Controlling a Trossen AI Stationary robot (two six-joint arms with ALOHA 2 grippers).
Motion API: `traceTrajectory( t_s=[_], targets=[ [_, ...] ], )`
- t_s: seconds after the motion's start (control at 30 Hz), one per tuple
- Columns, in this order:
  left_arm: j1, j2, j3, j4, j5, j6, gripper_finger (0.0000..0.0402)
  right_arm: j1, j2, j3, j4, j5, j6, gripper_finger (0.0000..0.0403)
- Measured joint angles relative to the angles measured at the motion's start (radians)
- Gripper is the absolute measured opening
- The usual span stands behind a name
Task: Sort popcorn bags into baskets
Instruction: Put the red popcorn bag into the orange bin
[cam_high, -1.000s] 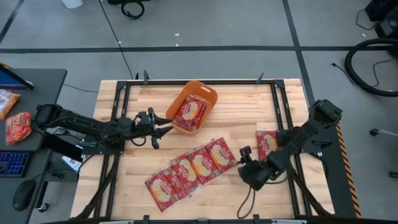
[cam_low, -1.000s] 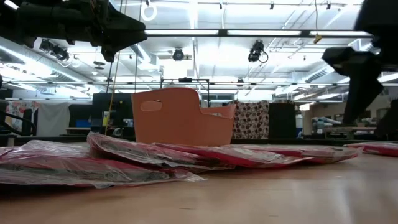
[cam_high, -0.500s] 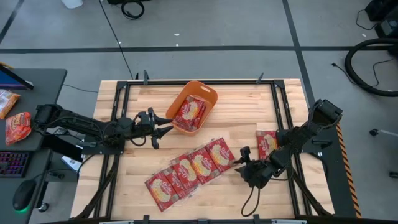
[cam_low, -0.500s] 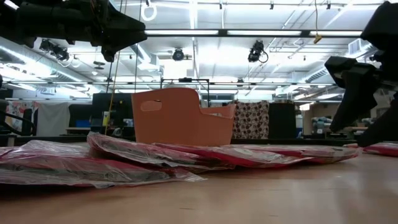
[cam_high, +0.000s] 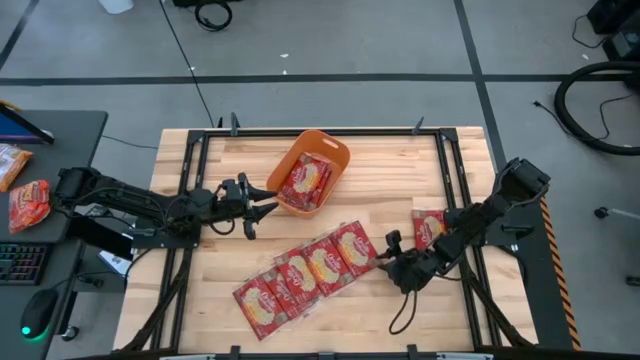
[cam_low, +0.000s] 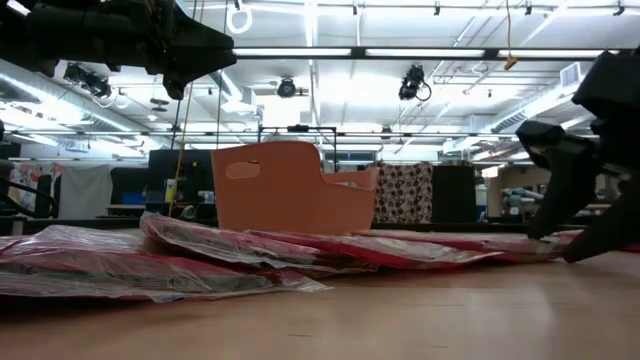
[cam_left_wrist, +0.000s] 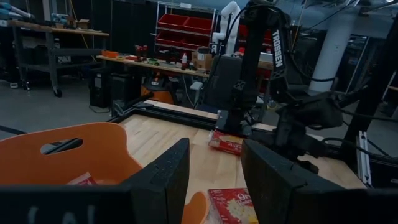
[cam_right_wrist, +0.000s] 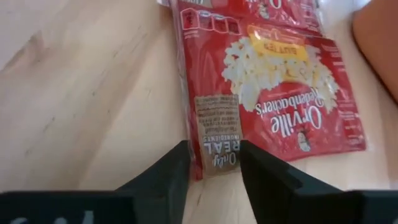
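Note:
Several red popcorn bags (cam_high: 300, 272) lie overlapping in a slanted row on the table, seen edge-on in the low view (cam_low: 250, 250). At least two more bags lie inside the orange basket (cam_high: 335, 152), and a lone bag (cam_high: 430, 226) lies beside the right arm. My right gripper (cam_high: 387, 257) (cam_right_wrist: 214, 171) is open and low over the right end of the row's rightmost bag (cam_right_wrist: 280, 93). My left gripper (cam_high: 270, 203) (cam_left_wrist: 214, 177) is open and hovers beside the basket's left wall (cam_left_wrist: 62, 162). My right gripper comes slanting down from the table's right at the rightmost bag's short end (cam_right_wrist: 214, 146). One finger (cam_right_wrist: 165, 177) stands at the bag's edge and the other finger (cam_right_wrist: 267, 177) over its face. I cannot tell whether they touch it.
Black frame rails (cam_high: 190, 170) run along the table's sides. A dark cable (cam_high: 400, 318) loops on the wood below the right gripper. A side desk on the left carries two more packets (cam_high: 28, 200) and a keyboard (cam_high: 20, 262). Bare wood lies near the table's near right corner.
My right gripper has moved down and toward the table's left and far side, closing on the right end of the rightmost bag in the row. The bags and the basket have stayed where they were.

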Motion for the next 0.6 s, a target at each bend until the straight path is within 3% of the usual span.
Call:
traceTrajectory(
  t_s=[0.27,0.47,0.6],
  targets=[
    [0.000,0.000,0.000,-0.001,0.000,0.000,0.0151,-0.038,0.001,-0.001,0.027,-0.077,0.012,0.0016],
    [0.000,0.000,0.000,-0.001,0.000,0.000,0.0151,-0.053,0.000,0.041,0.008,-0.059,0.059,0.0023],
    [0.000,0.000,0.000,-0.001,0.000,0.000,0.0151,-0.088,-0.006,0.132,-0.120,-0.059,0.062,0.0010]
  ],
)
